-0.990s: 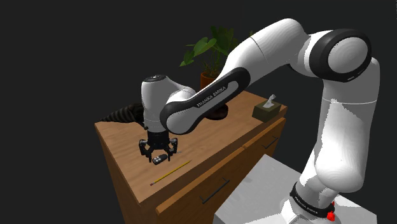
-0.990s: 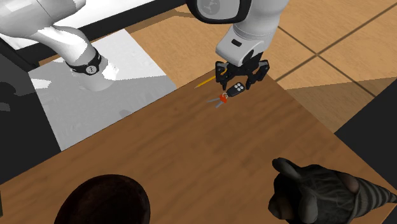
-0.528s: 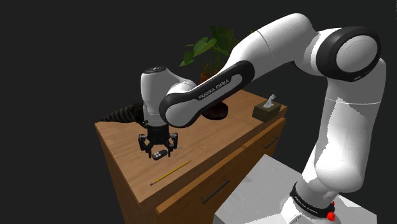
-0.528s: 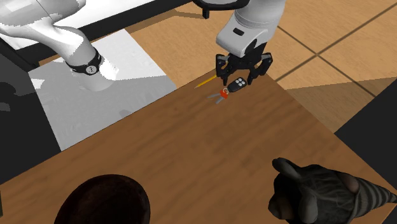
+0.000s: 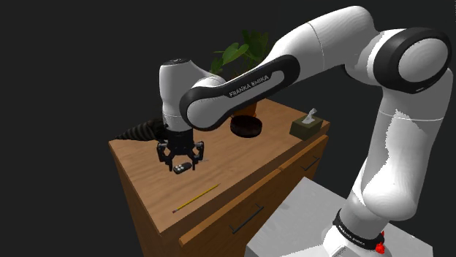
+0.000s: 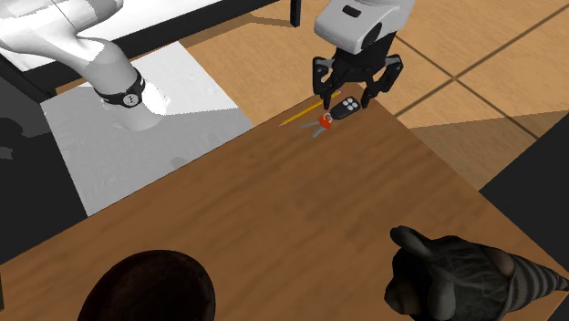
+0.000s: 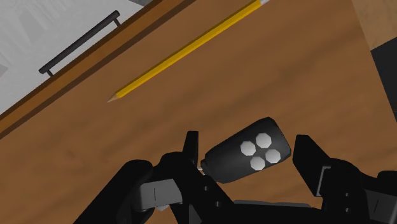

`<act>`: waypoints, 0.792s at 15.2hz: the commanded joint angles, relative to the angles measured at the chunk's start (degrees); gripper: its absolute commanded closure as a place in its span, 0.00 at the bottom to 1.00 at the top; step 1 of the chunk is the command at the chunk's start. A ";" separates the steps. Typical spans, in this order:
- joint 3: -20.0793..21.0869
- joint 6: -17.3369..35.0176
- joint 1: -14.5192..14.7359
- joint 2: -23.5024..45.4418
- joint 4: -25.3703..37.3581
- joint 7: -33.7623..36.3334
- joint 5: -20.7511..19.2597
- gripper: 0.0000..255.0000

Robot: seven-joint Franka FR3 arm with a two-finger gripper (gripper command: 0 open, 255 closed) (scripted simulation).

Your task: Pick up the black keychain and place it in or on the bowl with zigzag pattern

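The black keychain is a dark fob point(image 6: 344, 110) with pale buttons, a red tag and keys point(image 6: 322, 121) dangling from it. My gripper point(image 6: 351, 96) is shut on the fob and holds it a little above the wooden top, near the edge. In the wrist view the fob point(image 7: 248, 151) lies between the black fingers point(image 7: 192, 147). In the shoulder view the gripper point(image 5: 180, 162) hangs over the dresser's near part with the fob point(image 5: 183, 168). The bowl point(image 5: 247, 126) is dark and round, farther back on the top; it sits at the second exterior view's lower left point(image 6: 146, 290). No pattern shows on it.
A yellow pencil point(image 5: 196, 198) lies near the dresser's front edge, close below the gripper point(image 7: 188, 51). A tissue box point(image 5: 308, 125) and a potted plant point(image 5: 241, 55) stand at the back. A dark ridged object point(image 6: 465, 274) lies at the second exterior view's lower right. A drawer handle point(image 7: 79, 43) is in front.
My gripper has risen off the wooden top with the keychain in it; the red tag and keys now hang free. The arm's elbow has lifted too.
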 commanded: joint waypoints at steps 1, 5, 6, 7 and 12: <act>0.12 -1.38 -0.07 -0.67 0.80 -0.26 0.46 1.00; 0.26 -4.20 -0.21 -1.75 2.70 -0.81 1.22 1.00; 0.29 -4.91 -0.24 -1.99 3.21 -0.93 1.38 1.00; 0.32 -5.62 -0.26 -2.22 3.73 -1.04 1.54 1.00; 0.42 -9.24 -0.35 -3.17 6.55 -1.53 2.19 1.00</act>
